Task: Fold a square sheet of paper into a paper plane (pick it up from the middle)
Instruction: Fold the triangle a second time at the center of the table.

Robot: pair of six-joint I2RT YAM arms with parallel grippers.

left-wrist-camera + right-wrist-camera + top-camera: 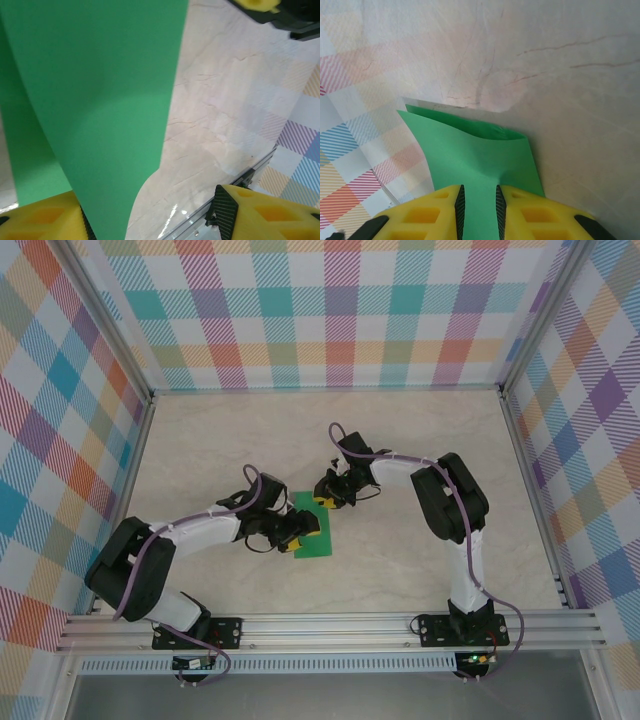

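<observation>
Your right gripper is part open over the sheet at 12 o'clock; your left gripper, fingers spread at 9 o'clock, may crumple it if it shuts crooked.

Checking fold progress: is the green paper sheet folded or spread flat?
Folded over: the bright-green paper sheet shows two layers at the right tool.

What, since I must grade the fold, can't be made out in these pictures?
- Top view: paper partly hidden under left gripper and right gripper; creases too small to tell.
- Left wrist view: paper's top and left edges cut off by the frame.
- Right wrist view: paper's near end hidden between the fingers; far layers shadowed, count unclear.
</observation>
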